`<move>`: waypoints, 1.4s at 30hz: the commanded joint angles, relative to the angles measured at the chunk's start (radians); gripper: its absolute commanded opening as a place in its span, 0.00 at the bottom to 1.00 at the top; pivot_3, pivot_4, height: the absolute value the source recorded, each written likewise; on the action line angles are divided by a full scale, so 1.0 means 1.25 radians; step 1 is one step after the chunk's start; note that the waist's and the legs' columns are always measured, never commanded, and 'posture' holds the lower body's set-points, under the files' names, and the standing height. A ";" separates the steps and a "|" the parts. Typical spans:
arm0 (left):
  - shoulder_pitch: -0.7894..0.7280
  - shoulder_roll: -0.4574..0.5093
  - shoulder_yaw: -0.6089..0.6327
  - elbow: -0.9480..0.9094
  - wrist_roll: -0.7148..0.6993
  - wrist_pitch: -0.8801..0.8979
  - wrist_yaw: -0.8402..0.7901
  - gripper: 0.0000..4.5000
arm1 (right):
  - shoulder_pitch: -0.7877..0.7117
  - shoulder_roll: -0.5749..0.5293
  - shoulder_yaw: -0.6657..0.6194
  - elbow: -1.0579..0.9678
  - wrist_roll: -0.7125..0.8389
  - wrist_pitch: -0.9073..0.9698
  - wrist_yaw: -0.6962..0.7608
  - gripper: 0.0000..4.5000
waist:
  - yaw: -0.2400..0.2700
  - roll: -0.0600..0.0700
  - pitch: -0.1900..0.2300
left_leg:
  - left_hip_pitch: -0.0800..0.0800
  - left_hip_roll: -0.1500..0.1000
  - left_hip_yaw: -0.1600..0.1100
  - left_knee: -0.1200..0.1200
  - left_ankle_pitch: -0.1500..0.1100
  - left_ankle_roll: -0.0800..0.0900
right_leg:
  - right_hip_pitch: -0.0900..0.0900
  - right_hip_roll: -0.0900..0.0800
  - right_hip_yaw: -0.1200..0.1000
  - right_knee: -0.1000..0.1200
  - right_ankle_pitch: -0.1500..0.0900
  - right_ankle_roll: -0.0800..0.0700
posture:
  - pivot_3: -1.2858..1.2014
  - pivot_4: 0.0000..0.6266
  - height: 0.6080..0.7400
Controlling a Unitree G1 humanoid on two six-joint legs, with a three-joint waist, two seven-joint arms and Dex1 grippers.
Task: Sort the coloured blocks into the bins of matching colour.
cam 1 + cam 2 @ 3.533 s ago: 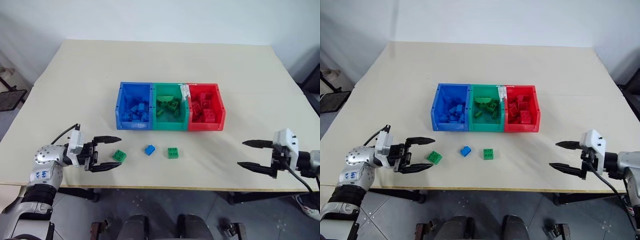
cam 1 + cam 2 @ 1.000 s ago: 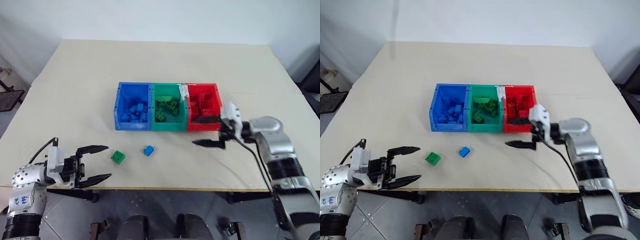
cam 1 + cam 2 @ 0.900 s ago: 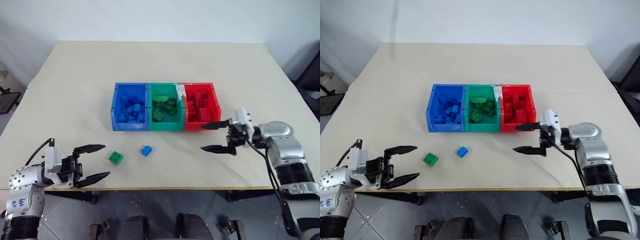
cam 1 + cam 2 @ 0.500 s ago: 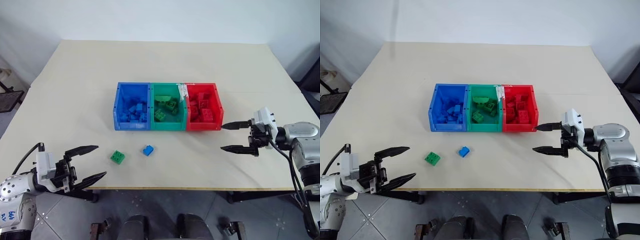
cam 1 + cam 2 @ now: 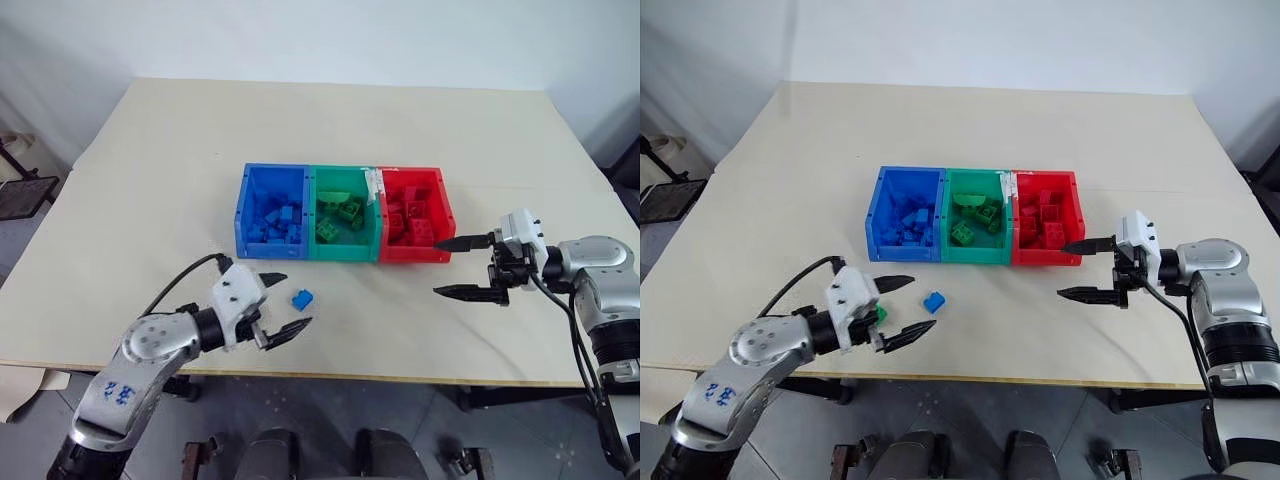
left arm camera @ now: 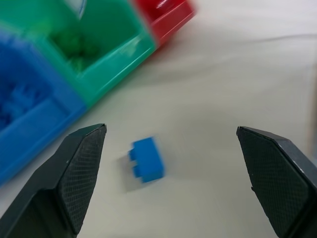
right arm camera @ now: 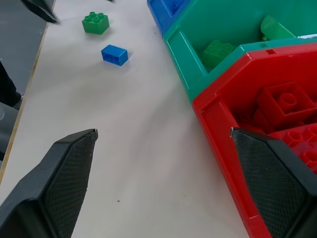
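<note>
On the table (image 5: 150, 160), the three bins (image 5: 345, 213) are already pretty full of matching blocks, so it's mostly done. What's left, as far as I can tell: a blue block (image 5: 301, 298) and a green block (image 7: 96, 23) loose in front of the bins. Left gripper (image 5: 278, 305) has its fingers spread near the blue one, holding nothing. Right gripper (image 5: 463, 265) sits empty and spread beside the red bin (image 5: 416, 215). Nothing's blocking the way.

Beige table (image 5: 180, 150), joined blue, green, red bins (image 5: 343, 213) mid-table, blue block (image 5: 301, 298), green block (image 7: 96, 23) nearer front edge
</note>
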 commanded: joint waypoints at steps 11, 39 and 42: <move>-0.103 -0.008 -0.147 0.021 0.084 0.173 0.059 1.00 | 0.052 -0.022 -0.064 -0.097 0.011 0.038 0.010 1.00 | 0.016 0.000 0.000 | -0.001 0.000 0.000 0.001 0.000 0.000 | 0.000 0.000 0.000 -0.002 0.000 0.000 | 0.52 0.24 1.00; -0.173 -0.144 -0.024 0.169 0.068 -0.092 0.031 0.21 | 0.095 -0.032 -0.122 -0.131 -0.007 0.049 -0.022 1.00 | 0.019 0.000 0.000 | -0.001 0.000 -0.001 0.003 0.000 0.000 | 0.003 0.000 -0.002 -0.003 0.000 0.000 | 0.52 0.24 1.00; -0.203 -0.173 0.025 0.162 0.046 -0.124 0.043 0.21 | 0.104 -0.032 -0.130 -0.138 -0.008 0.052 -0.024 1.00 | 0.019 0.000 0.000 | -0.001 -0.001 -0.002 0.003 0.000 0.000 | 0.004 0.000 -0.003 -0.003 0.000 0.000 | 0.52 0.24 1.00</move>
